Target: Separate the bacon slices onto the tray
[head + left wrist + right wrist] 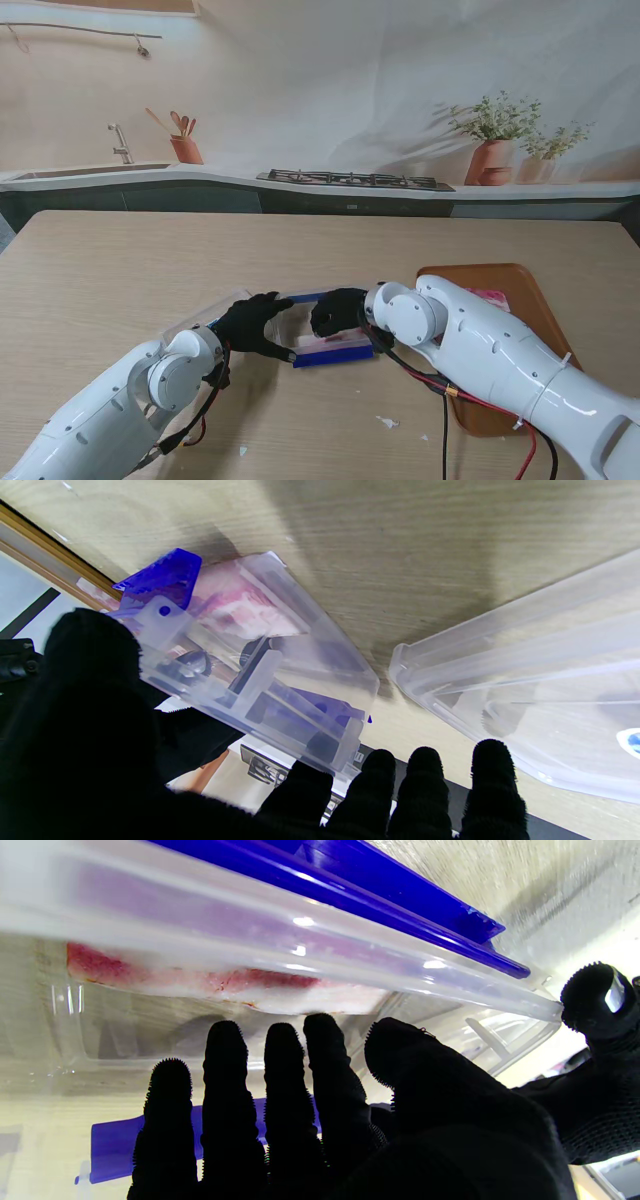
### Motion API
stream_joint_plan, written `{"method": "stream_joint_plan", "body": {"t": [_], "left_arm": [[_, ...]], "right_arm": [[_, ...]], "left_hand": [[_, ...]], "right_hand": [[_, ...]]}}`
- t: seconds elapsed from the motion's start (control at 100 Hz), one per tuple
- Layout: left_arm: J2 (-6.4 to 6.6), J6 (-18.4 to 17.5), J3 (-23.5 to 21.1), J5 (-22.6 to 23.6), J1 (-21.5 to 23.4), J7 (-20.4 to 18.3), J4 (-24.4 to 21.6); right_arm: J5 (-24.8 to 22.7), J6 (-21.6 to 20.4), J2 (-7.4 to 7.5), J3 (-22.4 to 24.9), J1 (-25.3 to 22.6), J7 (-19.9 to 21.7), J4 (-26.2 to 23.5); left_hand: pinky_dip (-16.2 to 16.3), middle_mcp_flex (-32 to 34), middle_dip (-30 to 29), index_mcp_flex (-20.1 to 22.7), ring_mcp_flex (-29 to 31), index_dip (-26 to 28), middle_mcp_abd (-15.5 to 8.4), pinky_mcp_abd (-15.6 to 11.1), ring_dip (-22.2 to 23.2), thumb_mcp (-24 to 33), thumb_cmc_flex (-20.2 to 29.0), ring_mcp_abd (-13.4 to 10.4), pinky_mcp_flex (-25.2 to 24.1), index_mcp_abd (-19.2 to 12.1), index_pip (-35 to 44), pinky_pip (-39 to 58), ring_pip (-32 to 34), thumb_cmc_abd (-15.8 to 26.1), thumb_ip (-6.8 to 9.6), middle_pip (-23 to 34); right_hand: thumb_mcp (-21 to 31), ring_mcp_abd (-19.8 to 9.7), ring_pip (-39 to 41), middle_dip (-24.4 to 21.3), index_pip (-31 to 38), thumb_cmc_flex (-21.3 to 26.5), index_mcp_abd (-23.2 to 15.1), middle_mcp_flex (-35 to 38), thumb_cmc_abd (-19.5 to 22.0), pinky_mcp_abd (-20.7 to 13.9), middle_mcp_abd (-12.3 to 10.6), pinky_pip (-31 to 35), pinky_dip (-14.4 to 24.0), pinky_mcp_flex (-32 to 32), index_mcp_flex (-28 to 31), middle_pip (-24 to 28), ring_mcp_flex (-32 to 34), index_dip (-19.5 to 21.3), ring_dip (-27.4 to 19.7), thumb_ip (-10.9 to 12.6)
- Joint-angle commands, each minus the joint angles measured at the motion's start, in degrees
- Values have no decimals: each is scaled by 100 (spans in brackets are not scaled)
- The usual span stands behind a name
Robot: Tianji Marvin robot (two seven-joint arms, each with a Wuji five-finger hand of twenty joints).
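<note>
A clear plastic container [335,352] with blue clips sits mid-table, with pink bacon [325,342] inside. My left hand [255,322] is open at its left wall; the left wrist view shows the thumb over the container [280,645] rim and the fingertips [300,790] beneath it. My right hand [338,310] reaches into the box from the right. In the right wrist view its fingers [280,1060] are spread, their tips just short of the bacon [225,985] and holding nothing. A brown tray [520,290] lies on the right with one pink slice [490,297] on it.
The container's clear lid [215,312] lies on the table beside my left forearm, also seen as the lid [550,680] in the left wrist view. White scraps [388,422] sit nearer to me. Red and black cables [445,400] hang from the right arm.
</note>
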Motion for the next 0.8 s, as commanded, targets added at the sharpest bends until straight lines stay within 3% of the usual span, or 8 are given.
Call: {"method": "stream_joint_plan", "body": {"t": [0.0,0.26,0.44,0.6,0.79], "left_arm": [[11,32,28,33,86,-139,54],[10,41,23,36,89,-136,48],[10,39,32,27,81,-143,52],[10,40,31,24,81,-144,51],[10,41,29,22,80,-145,51]], "right_arm": [[3,35,-32,-78,-83,188,67],[113,67,-19,-64,-73,295,57],[126,79,3,-43,-58,368,27],[234,128,-10,31,-92,383,13],[248,207,13,92,-122,444,-68]], "left_hand": [[113,101,4,63,-200,-69,-655,16,-47,695,546,-86,-60,330,35,-175,-133,114,107,157],[117,100,2,69,-199,-68,-654,13,-47,690,546,-90,-60,328,36,-174,-132,102,107,156],[119,104,2,72,-199,-69,-651,16,-46,691,542,-89,-62,330,34,-174,-132,93,105,159],[120,105,0,72,-200,-69,-655,16,-46,696,541,-88,-56,330,34,-173,-131,101,105,160],[119,103,-3,74,-195,-69,-652,15,-45,696,534,-91,-58,331,35,-176,-129,101,103,160]], "right_hand": [[-159,181,-218,146,619,99,-90,193,141,43,129,-137,48,-16,253,275,280,-169,-177,81],[-203,215,35,790,1507,238,-214,483,38,69,109,-203,54,-9,469,834,438,-79,-63,-29],[-247,193,110,1110,2311,323,-466,629,-18,84,-85,-248,74,33,471,879,534,333,-32,-66],[-225,203,92,821,2696,315,-383,547,-34,103,-26,-257,99,111,590,338,597,947,-46,-66],[-192,293,350,615,2873,303,-449,884,-57,159,93,-26,166,348,446,472,1028,1462,43,-83]]}}
